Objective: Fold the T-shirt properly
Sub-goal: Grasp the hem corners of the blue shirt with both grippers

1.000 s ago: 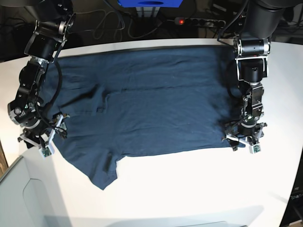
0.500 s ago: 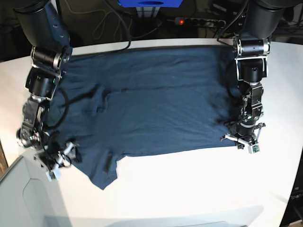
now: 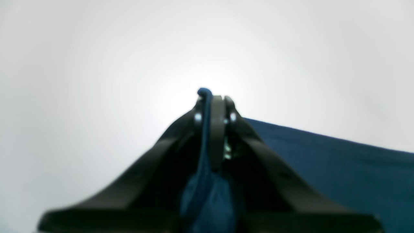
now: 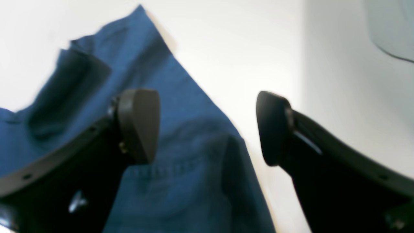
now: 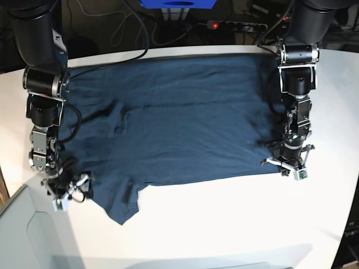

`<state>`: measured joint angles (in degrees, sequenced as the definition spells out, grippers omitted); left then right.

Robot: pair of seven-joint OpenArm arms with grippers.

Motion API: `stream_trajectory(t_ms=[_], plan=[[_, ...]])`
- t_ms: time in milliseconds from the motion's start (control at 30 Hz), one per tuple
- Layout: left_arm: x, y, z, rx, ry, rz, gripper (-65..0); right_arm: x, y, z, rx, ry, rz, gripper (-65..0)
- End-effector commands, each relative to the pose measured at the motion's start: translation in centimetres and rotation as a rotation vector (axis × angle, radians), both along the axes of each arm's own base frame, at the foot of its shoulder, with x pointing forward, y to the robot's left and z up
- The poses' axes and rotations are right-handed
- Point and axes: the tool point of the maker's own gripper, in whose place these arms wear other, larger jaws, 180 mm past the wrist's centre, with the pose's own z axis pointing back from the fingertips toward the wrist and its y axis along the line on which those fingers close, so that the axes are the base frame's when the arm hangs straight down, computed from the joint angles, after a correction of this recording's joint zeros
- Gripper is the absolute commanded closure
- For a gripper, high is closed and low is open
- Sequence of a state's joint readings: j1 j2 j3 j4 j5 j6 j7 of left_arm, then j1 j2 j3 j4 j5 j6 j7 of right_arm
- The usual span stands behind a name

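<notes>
- T-shirt (image 5: pixel 179 120) lies spread flat across the white table (image 5: pixel 224 224), reaching from the far edge to about mid-depth; one sleeve sticks out toward the near-left corner.
- Left gripper (image 5: pixel 286 166) is at the shirt's near-right corner, jaws clamped tight on the hem. Wrist view confirms it: a thin blue fold of cloth (image 3: pixel 207 129) pinched between the closed fingers, the rest of the fabric trailing off to the right.
- Right gripper (image 5: pixel 70 190) is low at the near-left edge of the shirt, beside the sleeve. Jaws wide apart, holding nothing. Wrist view shows both pads (image 4: pixel 139 124) spread, one over the cloth and the other over bare table, with the shirt's edge running between them.
- Can't tell from either view whether the right pads are touching the cloth or table, or hovering just above.
- Step in hand, as I read it: securing the two near-side corners ahead of the first fold. One side gripped, the other lined up but not closed.
- Next move calls for the right jaws to drop onto that edge and close on it; best to catch both layers, not just the top one.
- After that both arms would need to lift and carry together, otherwise the fold comes out skewed or the cloth drags.
- Loose sleeve looks likely to bunch under the fold.
</notes>
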<state>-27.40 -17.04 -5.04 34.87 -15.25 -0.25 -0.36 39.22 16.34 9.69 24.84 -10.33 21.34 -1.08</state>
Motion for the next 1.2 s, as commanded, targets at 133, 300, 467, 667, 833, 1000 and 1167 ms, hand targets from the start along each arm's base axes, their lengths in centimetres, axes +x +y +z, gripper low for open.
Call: stream_trajectory(t_ms=[133,300,467,667,833,1000,1167], plan=[[-0.4,0.7,-0.2,0.007,0.032,0.011,0.0,0.6,-2.6,1.0,-0.05,-0.047,-0.108,-44.5],[-0.5,0.7,-0.4,0.006,0.035,0.01,0.0,0.3,-2.5,0.5,-0.048,-0.039,-0.109,-44.5],[-1.5,0.8,-1.3,0.006,0.056,0.01,0.0,-0.8,-2.4,-1.4,-0.036,0.012,-0.113,-44.0],[-1.6,0.7,-1.5,0.008,0.06,0.007,0.0,-1.5,-1.6,-2.5,-0.027,0.032,-0.105,-31.5],[-1.5,0.7,-1.4,0.006,0.057,0.008,0.0,-1.4,-1.7,-2.3,-0.024,0.026,-0.11,-5.2],[-0.5,0.5,0.5,0.013,0.006,-0.001,0.0,-0.8,-1.9,0.6,-0.064,-0.076,-0.094,0.0],[-0.5,-0.6,3.0,0.035,-0.048,-0.045,0.0,-2.3,-1.3,3.2,-0.128,-0.181,-0.051,-0.1]])
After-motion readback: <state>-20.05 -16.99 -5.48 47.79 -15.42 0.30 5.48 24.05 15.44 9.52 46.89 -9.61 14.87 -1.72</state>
